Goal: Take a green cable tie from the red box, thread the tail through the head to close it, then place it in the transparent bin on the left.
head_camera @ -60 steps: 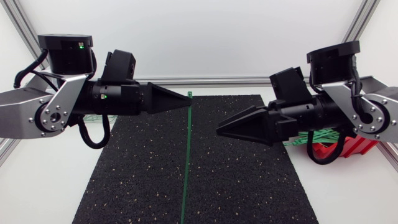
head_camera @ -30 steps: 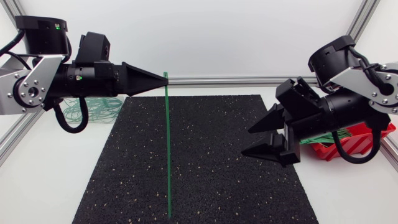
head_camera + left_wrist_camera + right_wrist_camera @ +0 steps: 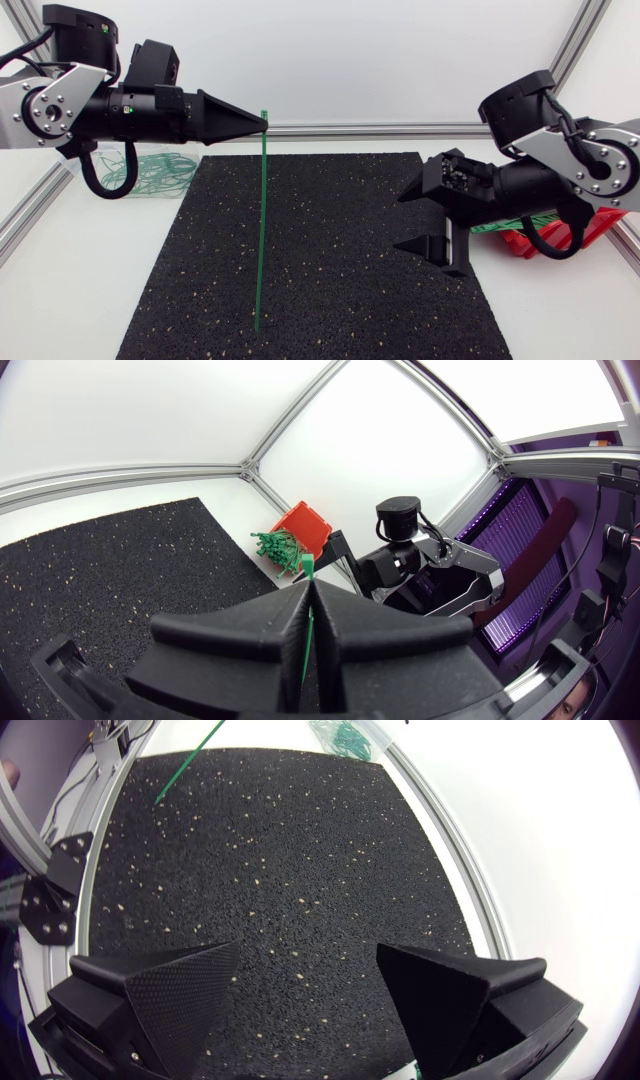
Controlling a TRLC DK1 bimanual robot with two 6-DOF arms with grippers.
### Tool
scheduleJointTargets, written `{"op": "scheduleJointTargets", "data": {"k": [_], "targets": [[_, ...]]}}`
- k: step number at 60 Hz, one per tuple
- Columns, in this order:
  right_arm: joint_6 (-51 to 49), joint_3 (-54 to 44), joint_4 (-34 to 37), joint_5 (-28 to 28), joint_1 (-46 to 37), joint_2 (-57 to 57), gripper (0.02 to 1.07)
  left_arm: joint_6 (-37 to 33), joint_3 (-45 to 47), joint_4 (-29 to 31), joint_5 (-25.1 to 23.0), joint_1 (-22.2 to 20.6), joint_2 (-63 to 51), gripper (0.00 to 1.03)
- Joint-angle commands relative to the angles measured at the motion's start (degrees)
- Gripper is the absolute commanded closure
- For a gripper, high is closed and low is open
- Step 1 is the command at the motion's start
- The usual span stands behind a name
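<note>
My left gripper (image 3: pixel 262 121) is raised over the mat's far left part, shut on the top end of a green cable tie (image 3: pixel 260 220). The tie hangs straight down, its tail near the mat's front. In the left wrist view the tie (image 3: pixel 304 610) sits pinched between the closed fingers (image 3: pixel 250 635), its end poking out ahead. My right gripper (image 3: pixel 398 221) hovers over the mat's right side, open and empty, pointing toward the tie. The right wrist view shows the wide-apart fingers (image 3: pixel 165 990) and the tie's tail (image 3: pixel 185 762) far ahead. The red box (image 3: pixel 545 238) is partly hidden behind my right arm.
A black speckled mat (image 3: pixel 340 280) covers the table's middle. The transparent bin (image 3: pixel 150 172) with several green ties sits at the far left, under my left arm. More green ties (image 3: pixel 278 548) spill from the red box (image 3: pixel 305 522). Aluminium frame rails (image 3: pixel 350 129) border the table.
My left arm has drawn back to the left, carrying the hanging tie with it. My right gripper opened wider, pulled back to the right and tilted downward.
</note>
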State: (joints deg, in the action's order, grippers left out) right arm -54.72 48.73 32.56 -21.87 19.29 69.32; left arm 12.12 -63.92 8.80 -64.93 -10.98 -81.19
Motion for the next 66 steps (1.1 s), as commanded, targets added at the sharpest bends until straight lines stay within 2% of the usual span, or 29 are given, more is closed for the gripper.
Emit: {"op": "scheduleJointTargets", "data": {"k": [1,5,7,10,12,13,21,27,29,32,39,42,47,54,66], "targets": [[-4.7,-0.8,0.1,3.0,2.0,-0.1,0.08,-1.0,-1.9,0.4,-0.6,0.3,-1.4,0.99],[-3.7,-0.1,0.8,5.9,3.9,-1.0,0.12,-1.0,-2.1,0.4,-0.5,0.4,-1.6,0.99],[-1.9,0.0,0.6,9.5,6.0,-1.5,0.13,-1.0,-2.2,0.4,-0.5,0.4,-1.6,0.99],[-2.1,0.0,0.0,12.4,8.6,-2.0,0.13,-1.0,-2.3,0.4,-0.4,0.4,-1.8,0.99],[-3.2,-1.1,-2.2,13.9,9.2,-2.7,0.08,-1.0,-2.5,0.6,-0.4,0.4,-1.8,0.99],[-4.0,-2.1,-4.3,14.6,9.3,-3.2,0.06,-1.0,-2.7,0.8,-0.4,0.4,-1.8,0.99],[-12.1,-12.2,-24.7,17.4,10.9,-9.4,0.06,-1.0,-4.3,2.5,-0.4,0.6,-2.3,0.99],[-19.6,-16.8,-31.4,19.4,15.4,-12.3,0.06,-1.0,-5.2,3.3,-0.5,0.7,-2.5,0.99],[-22.5,-18.8,-35.9,19.9,16.3,-12.5,0.06,-1.0,-5.6,4.0,-0.5,0.7,-2.7,0.99],[-26.7,-21.9,-43.3,19.8,16.7,-12.7,0.06,-1.0,-6.1,4.9,-0.8,0.8,-3.4,0.99],[-35.0,-24.5,-50.1,19.5,17.3,-10.0,0.06,0.4,-6.7,5.1,-0.9,0.8,-4.1,0.99],[-38.7,-25.9,-57.7,18.4,17.4,-8.0,0.06,1.4,-7.2,5.1,-1.1,0.9,-4.9,0.99],[-43.5,-26.6,-64.5,17.2,17.5,-4.3,0.06,2.5,-7.3,5.0,-2.0,1.1,-6.0,0.99],[-49.0,-29.1,-75.3,12.2,17.6,0.4,0.06,3.0,-6.7,5.0,-2.6,1.1,-6.8,0.99],[-55.7,-29.0,-79.7,10.2,21.1,5.9,0.06,6.2,-5.3,4.7,-2.8,1.0,-7.6,0.99]]}}
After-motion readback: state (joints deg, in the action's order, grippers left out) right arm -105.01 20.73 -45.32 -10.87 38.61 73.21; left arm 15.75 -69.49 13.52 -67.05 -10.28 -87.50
